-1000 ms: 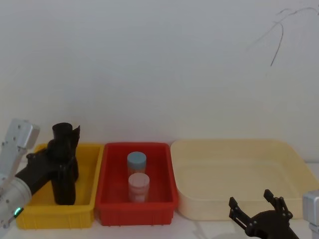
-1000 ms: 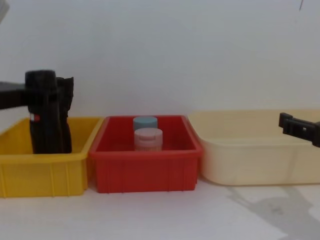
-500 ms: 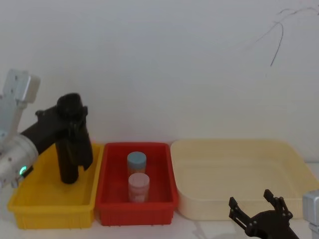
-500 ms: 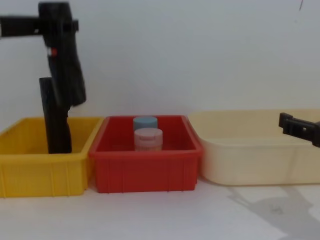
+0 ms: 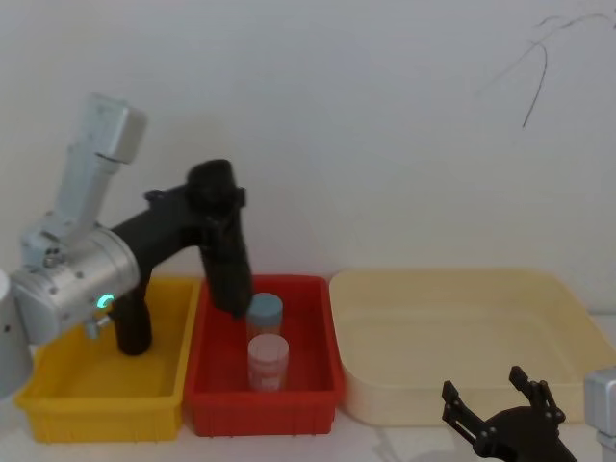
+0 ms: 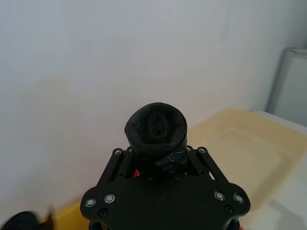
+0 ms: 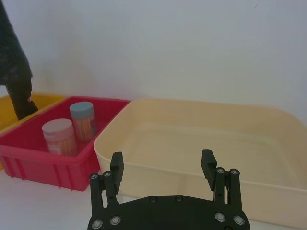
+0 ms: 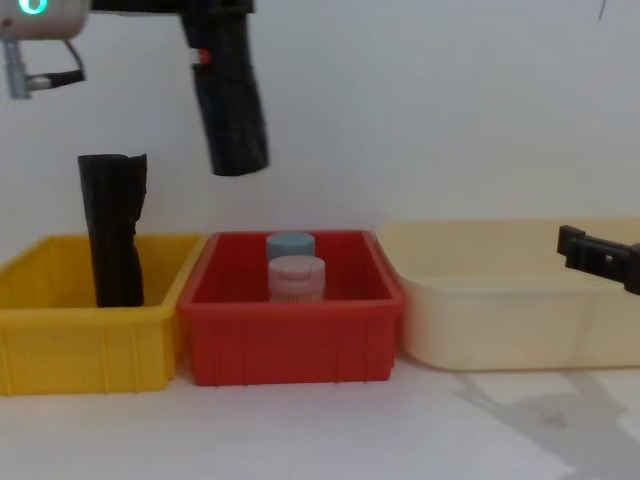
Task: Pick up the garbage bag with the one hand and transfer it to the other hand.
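Where the chest view cuts it off at the top edge, the left hand [image 8: 215, 8] is hard to separate from the black garbage bag [image 8: 228, 100] it holds. A small red mark on the roll can just be made out there. The left wrist view looks down the roll's end, with the hand's fingers [image 6: 169, 163] pressed tight against the bag's sides just below its top. In the head view the bag [image 5: 223, 252] hangs tilted in the air, its lower end lying in front of the back left corner of the red bin [image 5: 260, 409].

That bin holds a blue-lidded jar [image 5: 264, 310] and a pink-lidded jar [image 5: 269, 354], one behind the other. The yellow bin [image 5: 106, 404] holds a second black roll [image 8: 112, 230], upright with a flared top. The head view hides most of it behind the left arm, while the chest view shows it whole.

The right hand [image 7: 162, 160] hovers low in front of the cream bin [image 7: 201, 139], fingers spread wide and gripping nothing. The chest view shows just its tip [image 8: 590, 250] above the white table [image 8: 300, 430].
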